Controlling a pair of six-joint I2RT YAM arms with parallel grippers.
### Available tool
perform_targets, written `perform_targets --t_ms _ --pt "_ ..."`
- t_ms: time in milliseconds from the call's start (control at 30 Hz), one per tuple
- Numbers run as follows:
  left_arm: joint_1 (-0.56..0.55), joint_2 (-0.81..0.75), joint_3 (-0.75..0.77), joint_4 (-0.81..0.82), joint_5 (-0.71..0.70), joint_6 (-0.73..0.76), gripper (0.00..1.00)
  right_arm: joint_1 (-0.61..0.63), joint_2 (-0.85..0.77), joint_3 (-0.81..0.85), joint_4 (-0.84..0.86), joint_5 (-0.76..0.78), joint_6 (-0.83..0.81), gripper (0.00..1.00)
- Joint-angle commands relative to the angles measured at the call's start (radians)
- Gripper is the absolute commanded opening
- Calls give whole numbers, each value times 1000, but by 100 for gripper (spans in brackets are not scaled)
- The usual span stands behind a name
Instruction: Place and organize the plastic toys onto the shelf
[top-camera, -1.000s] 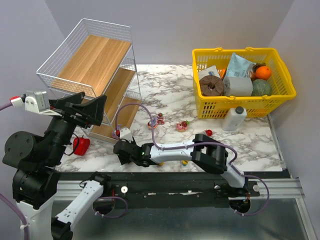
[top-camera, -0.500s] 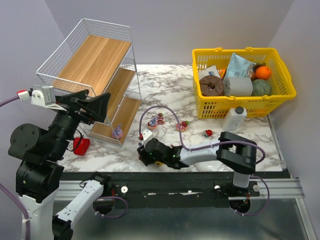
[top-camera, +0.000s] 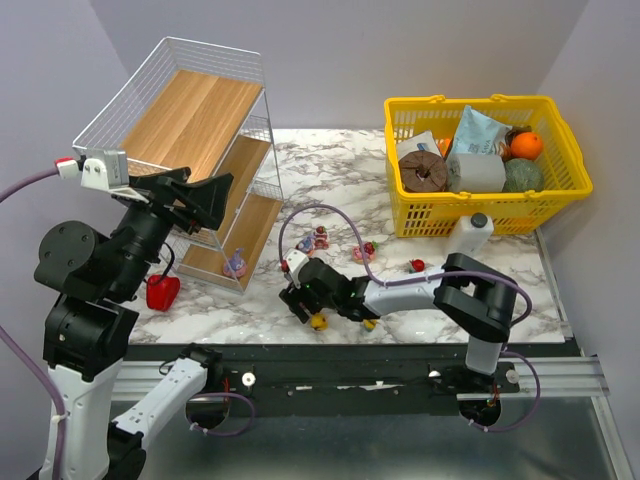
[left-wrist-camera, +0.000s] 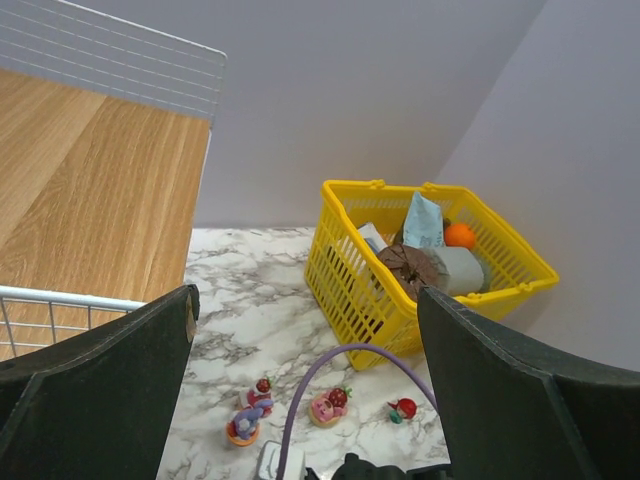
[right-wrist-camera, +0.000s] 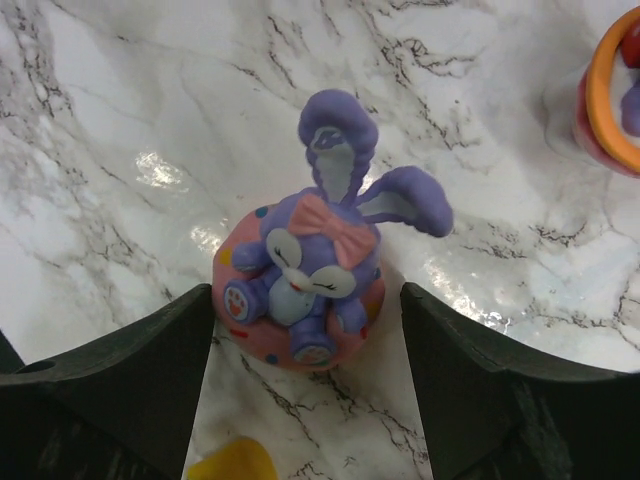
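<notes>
Right fingers stand spread apart, straddling a purple plastic bunny figurine on the marble surface. Left fingers hang wide apart near the white wire shelf, whose lowest board holds another purple figurine.

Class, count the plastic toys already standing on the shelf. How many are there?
1. A small purplish toy stands on the bottom board of the shelf, near the front edge. The top board holds none. Parts of the lower boards are hidden, so another could be out of sight.

Robot lab cell: plain grey walls around a marble tabletop.
</notes>
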Motion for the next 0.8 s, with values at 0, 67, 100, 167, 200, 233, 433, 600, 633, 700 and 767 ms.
perform_targets --t_ms 0,67,100,167,200,233,433,600,633,700,767 --pt "-6 19 38 26 18 9 99 -11 18 47 -98 -27 -20 82" --pt "-6 23 44 26 12 10 99 -11 11 60 -107 -52 0 82" --pt "-6 25 46 29 9 13 99 -11 14 78 -121 -53 32 82" --pt "-6 29 47 32 4 16 99 -9 30 105 -142 -64 51 81" --pt "-6 31 47 34 4 16 99 -9 34 122 -150 -68 77 81" --pt "-6 34 47 35 2 19 99 -9 37 133 -153 -78 87 81" --pt "-6 45 49 34 -4 30 99 -9 88 198 -196 -62 138 79" --pt "-6 45 52 26 -16 41 99 -9 105 198 -254 -4 187 75" --pt "-6 45 52 24 -17 42 99 -8 104 193 -256 -1 190 74" --pt "-6 45 52 23 -21 47 99 -8 110 193 -260 7 196 65" --pt "-6 46 56 17 -27 49 99 -8 113 198 -263 24 201 55"
